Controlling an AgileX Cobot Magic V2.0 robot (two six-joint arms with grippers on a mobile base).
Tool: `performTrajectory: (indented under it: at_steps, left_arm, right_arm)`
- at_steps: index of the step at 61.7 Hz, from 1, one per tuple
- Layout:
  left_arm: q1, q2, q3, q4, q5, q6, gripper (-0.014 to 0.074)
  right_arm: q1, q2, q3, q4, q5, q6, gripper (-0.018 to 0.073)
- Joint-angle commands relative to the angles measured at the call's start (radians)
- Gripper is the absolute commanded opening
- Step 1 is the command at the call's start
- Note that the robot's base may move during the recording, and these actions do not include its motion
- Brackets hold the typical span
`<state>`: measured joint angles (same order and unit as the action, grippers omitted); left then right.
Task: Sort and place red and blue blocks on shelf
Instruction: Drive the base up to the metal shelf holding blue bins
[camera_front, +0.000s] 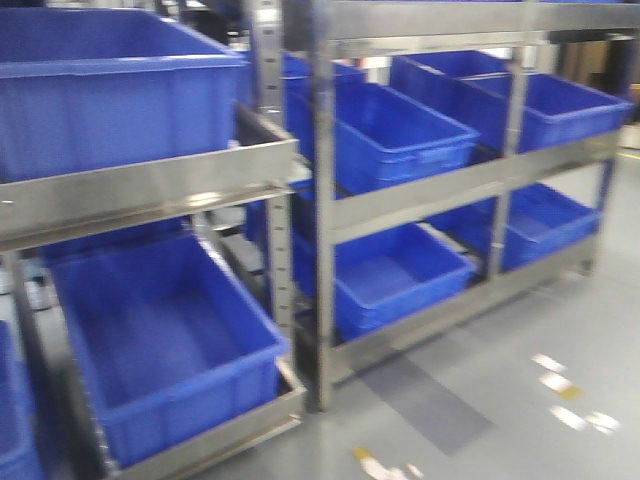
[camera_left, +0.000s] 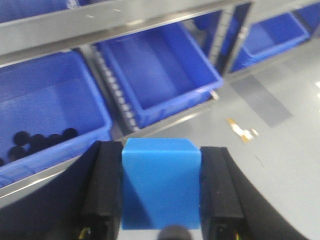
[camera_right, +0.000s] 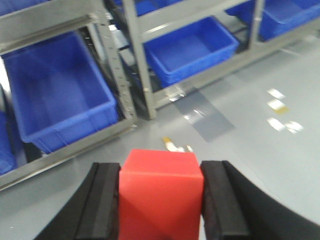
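**Both blocks clamped, shelf ahead**

Low in each wrist frame, your left tool (camera_left: 161, 192) is clamping the blue block (camera_left: 161, 185) by its flat sides, and your right tool (camera_right: 160, 200) is pinching the red block (camera_right: 160, 192) the same way. Both are looking stiff, light and matte, so slipping seems unlikely. The shelf (camera_left: 100, 22) and its blue bins (camera_left: 175, 102) are lying beyond, in the upper frame.

a: what stands on the grey floor (camera_front: 520, 330)?
b: a steel shelf (camera_front: 410, 200), bay beside bay, two tiers in view, each carrying large blue plastic bins (camera_front: 390, 135) behind silver front rails.
a: anything inside?
b: one lower bin (camera_left: 45, 95), seen from the left wrist, holds several dark round objects (camera_left: 37, 142).
a: and on the floor itself?
b: scraps of white and yellow tape (camera_front: 570, 395), and a darker grey patch (camera_front: 430, 400) near the rack's foot.
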<state>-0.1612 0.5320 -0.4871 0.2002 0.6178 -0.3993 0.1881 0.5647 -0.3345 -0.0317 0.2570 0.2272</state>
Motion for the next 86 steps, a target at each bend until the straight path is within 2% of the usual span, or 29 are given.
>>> performTrajectory:
  at_steps: [1,86]
  left_arm:
    - [0.000,0.003,-0.029,0.012,-0.070,-0.005,0.0125]
    - [0.000,0.003,-0.029,0.012,-0.070,-0.005,0.0125]
  right_arm:
    - [-0.006,-0.001,-0.028,-0.010,-0.088,-0.007,0.0049]
    - [-0.006,-0.001,-0.028,-0.010,-0.088,-0.007,0.0049]
